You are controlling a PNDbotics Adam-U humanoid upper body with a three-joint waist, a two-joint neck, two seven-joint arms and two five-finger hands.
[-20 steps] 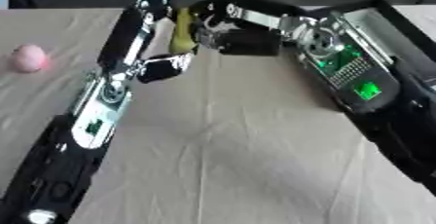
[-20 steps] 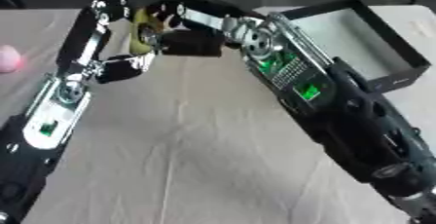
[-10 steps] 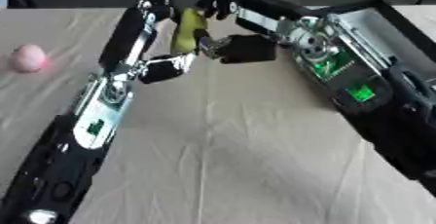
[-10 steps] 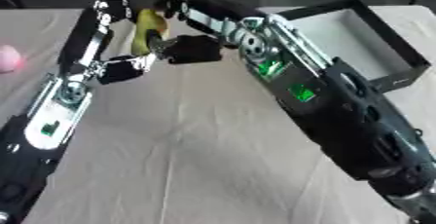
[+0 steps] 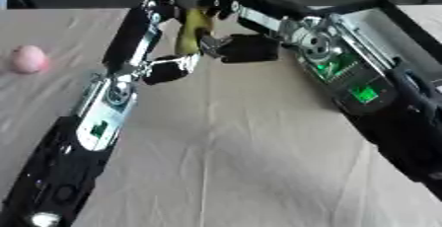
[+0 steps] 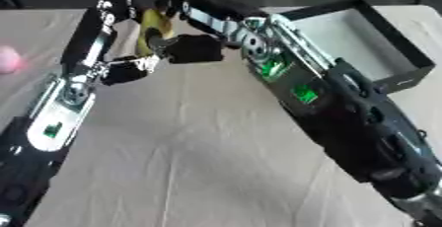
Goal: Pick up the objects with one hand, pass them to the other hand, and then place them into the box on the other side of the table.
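A long yellow object (image 5: 192, 31) stands almost upright in the air above the far middle of the table, between my two hands. My left hand (image 5: 166, 70) is just left of it, its fingers curled round the lower end. From the right, the fingers of my right hand (image 5: 245, 49) close on the object's middle. A pink egg-shaped object (image 5: 28, 59) lies on the cloth at the far left. The black box (image 6: 404, 79) with a pale inside stands open at the far right, partly behind my right arm.
A beige cloth (image 5: 233, 157) covers the table, with its near and middle part bare. My two arms run up both sides of the view and meet at the far middle. Beyond the table's far edge it is dark.
The yellow object has shifted slightly to the right. My right hand has moved only slightly, and the gap between the two hands is about the same.
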